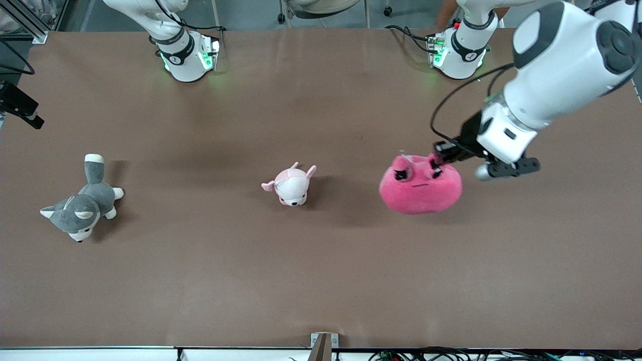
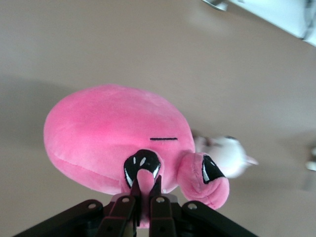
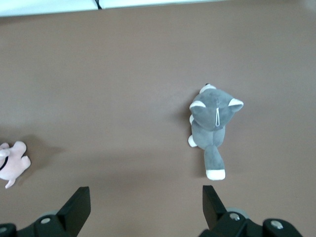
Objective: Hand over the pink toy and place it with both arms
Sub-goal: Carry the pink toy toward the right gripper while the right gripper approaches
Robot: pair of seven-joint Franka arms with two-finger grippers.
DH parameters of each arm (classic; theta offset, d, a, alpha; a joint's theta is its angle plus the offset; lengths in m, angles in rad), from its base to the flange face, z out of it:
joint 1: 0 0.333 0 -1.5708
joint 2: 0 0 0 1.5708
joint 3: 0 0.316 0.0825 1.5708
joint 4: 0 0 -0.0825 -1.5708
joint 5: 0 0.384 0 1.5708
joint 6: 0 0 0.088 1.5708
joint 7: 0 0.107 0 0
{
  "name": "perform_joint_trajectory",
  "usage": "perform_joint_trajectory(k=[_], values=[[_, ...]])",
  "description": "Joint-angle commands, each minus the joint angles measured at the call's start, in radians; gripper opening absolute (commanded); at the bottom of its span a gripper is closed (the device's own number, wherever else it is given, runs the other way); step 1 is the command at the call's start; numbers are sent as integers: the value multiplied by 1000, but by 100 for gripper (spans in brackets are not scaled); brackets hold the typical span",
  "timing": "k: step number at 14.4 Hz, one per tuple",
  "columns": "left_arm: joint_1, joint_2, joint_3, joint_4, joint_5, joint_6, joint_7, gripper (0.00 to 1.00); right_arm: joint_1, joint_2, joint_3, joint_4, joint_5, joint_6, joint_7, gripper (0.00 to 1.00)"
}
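Note:
The pink toy (image 1: 420, 190) is a round hot-pink plush with angry black eyes, at the table's middle depth toward the left arm's end. My left gripper (image 1: 437, 159) is at its top, shut on a small pink flap by one eye. The left wrist view shows the fingers (image 2: 132, 190) pinching that flap of the toy (image 2: 113, 133). The toy is lifted off the table. My right gripper (image 3: 145, 205) is open and empty, high over the table; the front view shows only that arm's base (image 1: 183, 55) and, at its left edge, the gripper's fingers.
A small pale pink-and-white plush (image 1: 291, 186) lies at the table's middle, beside the pink toy; it also shows in both wrist views (image 2: 222, 155) (image 3: 12, 165). A grey-and-white cat plush (image 1: 83, 203) (image 3: 212, 128) lies toward the right arm's end.

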Motion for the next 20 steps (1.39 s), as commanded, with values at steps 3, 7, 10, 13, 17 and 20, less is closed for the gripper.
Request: perform_joint_trajectory(k=[3,7,10,13,17,20], values=[[-98,120,-77,212,-52,-1,-241,0,39,30,4,15,155,-23,7,90],[-240,203,-77,295,-52,175,-487,0,42,76,6,15,330,-34,9,72],[-328,259,-75,300,-52,370,-594,0,71,97,6,16,479,-43,68,69],[-400,321,-74,310,-52,525,-682,0,105,125,6,16,661,-43,152,68],[-468,388,-72,327,-52,651,-728,0,164,137,7,27,685,-26,167,64],[-491,411,-72,338,-52,655,-730,0,183,183,7,86,702,-26,222,64]])
